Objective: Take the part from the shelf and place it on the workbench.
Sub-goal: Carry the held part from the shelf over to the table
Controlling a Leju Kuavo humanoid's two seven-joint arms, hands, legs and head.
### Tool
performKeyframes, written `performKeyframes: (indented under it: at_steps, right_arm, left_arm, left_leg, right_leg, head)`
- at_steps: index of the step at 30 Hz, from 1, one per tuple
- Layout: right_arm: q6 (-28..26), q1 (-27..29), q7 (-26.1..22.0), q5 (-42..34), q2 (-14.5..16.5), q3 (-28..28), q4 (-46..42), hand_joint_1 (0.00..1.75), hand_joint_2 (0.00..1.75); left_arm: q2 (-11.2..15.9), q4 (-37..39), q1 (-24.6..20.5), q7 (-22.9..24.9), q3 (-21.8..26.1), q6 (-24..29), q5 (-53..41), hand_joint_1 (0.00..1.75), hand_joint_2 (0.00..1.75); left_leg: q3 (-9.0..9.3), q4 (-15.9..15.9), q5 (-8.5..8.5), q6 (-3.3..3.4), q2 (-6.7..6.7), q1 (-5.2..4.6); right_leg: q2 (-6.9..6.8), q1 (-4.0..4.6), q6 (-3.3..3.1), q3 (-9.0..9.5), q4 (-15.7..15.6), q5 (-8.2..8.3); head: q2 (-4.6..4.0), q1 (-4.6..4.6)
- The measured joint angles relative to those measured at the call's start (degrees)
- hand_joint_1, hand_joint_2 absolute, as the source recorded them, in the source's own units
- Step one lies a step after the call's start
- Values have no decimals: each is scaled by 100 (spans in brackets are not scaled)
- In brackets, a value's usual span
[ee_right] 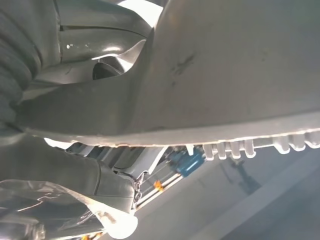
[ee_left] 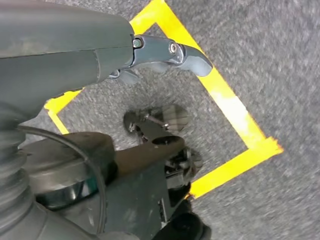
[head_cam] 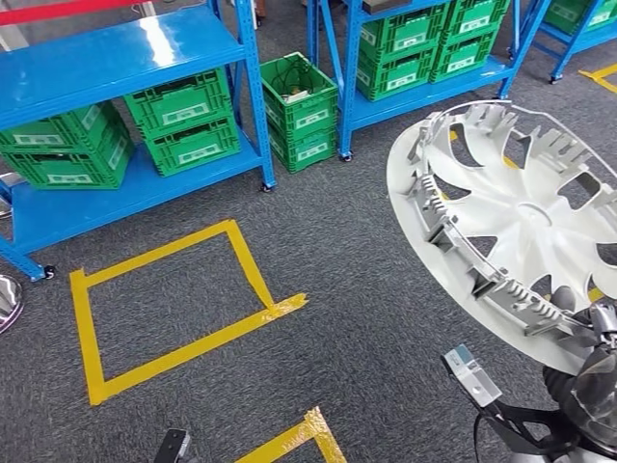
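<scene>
Head view, part: a white hubcap [head_cam: 509,227] at the right of the frame, held up over the grey carpet [head_cam: 349,289]; its ribbed inner side with clips faces the camera; the disc is tilted, its near rim low at the lower right, its far rim high toward the shelves; round, so no long axis.
Head view, right hand: the right hand [head_cam: 593,371] sits at the hubcap's lower rim at the frame's bottom right; it grasps the rim there; a silver bracket [head_cam: 471,374] juts out just left of it.
Head view, surroundings: blue shelves [head_cam: 123,53] with green crates [head_cam: 182,121] stand behind; more crates on the far shelf [head_cam: 415,48]; a yellow tape square [head_cam: 171,304] lies on the carpet at centre left, a second tape corner [head_cam: 306,436] near the bottom edge.
Left wrist view, left hand: the left hand [ee_left: 166,52] hangs over carpet and yellow tape [ee_left: 230,107]; fingers [ee_left: 190,57] extended, apart, holding nothing.
Right wrist view, part: the hubcap's pale rim [ee_right: 234,75] crosses the picture, small tabs along its edge; the thumb [ee_right: 90,47] lies against it on one side, a finger [ee_right: 75,177] on the other; a small blue object [ee_right: 186,162] shows beyond, blurred.
</scene>
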Motion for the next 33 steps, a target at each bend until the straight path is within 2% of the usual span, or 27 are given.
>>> performKeyframes:
  at_steps: [1,2,3,4,5,7,8,9,10,11,12,14,15,16,18,20,21,22,23,24,25,26,27,29,30,31,33]
  right_arm:
    - [0,38,-14,0,0,-2,-54,175,175]
    - [0,82,-25,-1,1,-5,-108,175,175]
    - [0,134,-26,-1,1,-10,-161,175,175]
    - [0,182,-20,-1,2,-16,-205,175,175]
    - [0,216,-3,-1,2,-18,-246,175,175]
    - [0,264,55,-4,1,-16,-309,175,175]
    - [0,288,96,-5,1,-15,-336,175,175]
    - [0,320,148,-7,0,-17,-361,175,175]
    - [0,352,203,-7,0,-21,-384,175,175]
    - [0,380,259,-7,0,-25,-403,175,175]
    - [0,398,310,-6,0,-28,-420,175,175]
    - [0,404,367,-6,0,-30,-443,175,175]
    - [0,399,373,-6,-1,-32,-450,175,175]
    - [0,394,367,-6,-1,-35,-452,175,175]
    - [0,397,336,-5,-2,-48,-454,175,175]
    - [0,388,282,-5,-2,-61,-451,175,175]
    - [0,373,246,-5,-2,-68,-446,175,175]
    - [0,356,205,-5,-2,-74,-437,175,175]
    - [0,340,161,-5,-2,-81,-423,175,175]
    - [0,329,120,-5,-2,-87,-405,175,175]
    - [0,324,85,-5,-2,-94,-385,175,175]
    - [0,321,57,-4,-2,-101,-364,175,175]
    - [0,318,31,-3,-2,-107,-344,175,175]
    - [0,303,-29,0,-2,-121,-301,175,175]
    - [0,284,-70,0,-2,-129,-275,175,175]
    - [1,263,-108,0,-2,-138,-247,175,175]
    - [1,237,-181,-2,-2,-166,-188,175,175]
  left_arm:
    - [3,0,1,24,-8,16,-26,0,175]
    - [3,0,0,36,-19,27,-49,0,175]
    - [3,-1,-5,49,-33,34,-66,0,175]
    - [3,-1,-8,59,-46,44,-80,0,175]
    - [4,-2,-11,67,-61,54,-92,0,175]
    - [0,-2,-4,72,-84,66,-119,0,175]
    - [-3,-1,3,63,-92,66,-136,0,175]
    - [-9,-1,9,41,-95,66,-147,0,175]
    - [-15,-1,9,10,-96,69,-151,0,175]
    - [-22,-2,3,-27,-96,72,-144,0,175]
    - [-32,-2,-5,-68,-96,75,-123,0,175]
    - [-44,-2,-22,-127,-96,79,-62,0,175]
    - [-45,-2,-29,-148,-96,79,-28,0,175]
    - [-43,-2,-34,-159,-95,78,-2,0,175]
    - [-42,-2,-44,-175,-94,73,33,0,175]
    - [-42,-2,-49,-198,-91,64,57,0,175]
    - [-42,-2,-48,-212,-86,56,72,0,175]
    - [-42,-2,-41,-224,-82,48,91,0,175]
    - [-42,-2,-32,-232,-78,41,112,0,175]
    - [-42,-2,-23,-235,-75,34,127,0,175]
    - [-41,-2,-18,-238,-73,32,138,0,175]
    - [-41,-2,-17,-238,-70,31,146,0,175]
    - [-40,-2,-19,-238,-67,31,148,0,175]
    - [-34,-2,-24,-238,-58,31,153,0,175]
    - [-31,-2,-27,-238,-51,32,160,0,175]
    - [-28,-2,-32,-238,-41,34,171,0,175]
    - [-34,-2,-46,-233,-19,38,192,0,175]
  left_leg:
    - [20,-72,-21,15,-49,-2]
    - [22,-110,-25,22,0,-8]
    - [31,-146,-16,38,71,0]
    - [42,-183,4,59,137,12]
    - [54,-222,25,87,217,23]
    - [65,-252,41,125,381,22]
    - [62,-249,40,135,469,16]
    - [62,-247,37,135,553,12]
    - [63,-246,33,132,633,10]
    - [67,-244,28,123,705,10]
    - [75,-240,18,108,771,10]
    - [95,-217,-16,55,880,-18]
    - [104,-203,-31,27,927,-39]
    - [113,-193,-39,2,972,-58]
    - [120,-181,-55,-42,1047,-59]
    - [68,-12,-215,-93,910,-33]
    - [-28,238,-387,-113,779,-22]
    - [-174,605,-592,-120,644,-17]
    - [-347,1012,-779,-120,568,-16]
    - [-492,1346,-894,-114,531,-17]
    - [-564,1497,-890,-99,514,-19]
    - [-534,1414,-767,-74,497,-23]
    - [-411,1123,-556,-37,457,-29]
    - [-90,359,-157,53,238,-37]
    - [25,81,-72,79,137,-41]
    - [78,-62,-58,92,74,-45]
    - [99,-147,-76,92,127,-50]
  right_leg:
    - [60,-12,42,-38,3,18]
    - [123,-23,86,-71,-5,39]
    - [126,-31,120,-109,-1,44]
    - [49,-21,147,-149,34,17]
    - [-95,-10,168,-236,182,-83]
    - [-414,4,201,-541,809,-429]
    - [-490,-2,221,-721,1204,-605]
    - [-518,-6,238,-837,1473,-689]
    - [-536,-9,251,-858,1552,-672]
    - [-560,-11,257,-757,1397,-553]
    - [-619,-11,257,-551,1045,-373]
    - [-853,10,224,-106,280,-141]
    - [-927,22,191,25,61,-98]
    - [-954,37,153,71,-19,-105]
    - [-830,37,76,52,-10,-79]
    - [-723,22,10,33,-17,-53]
    - [-668,13,-21,27,-23,-38]
    - [-610,15,-40,19,-22,-30]
    - [-546,21,-57,14,-21,-24]
    - [-475,29,-66,10,-19,-20]
    - [-400,39,-70,10,-17,-17]
    - [-323,49,-73,13,-15,-14]
    - [-245,56,-72,18,-13,-12]
    - [-107,65,-60,17,-5,-4]
    - [-45,62,-42,-1,3,5]
    - [11,54,-15,-30,8,21]
    - [118,37,60,-87,-5,63]
  head:
    - [0,-4]
    - [0,-13]
    - [0,-17]
    - [0,-10]
    - [0,5]
    - [0,37]
    - [0,47]
    - [0,48]
    - [0,48]
    - [0,49]
    - [0,50]
    - [0,49]
    - [0,43]
    - [0,38]
    - [0,30]
    - [0,23]
    - [0,16]
    - [0,13]
    - [0,12]
    - [0,13]
    - [0,13]
    - [0,13]
    - [0,13]
    - [0,17]
    - [0,15]
    - [0,15]
    - [0,11]
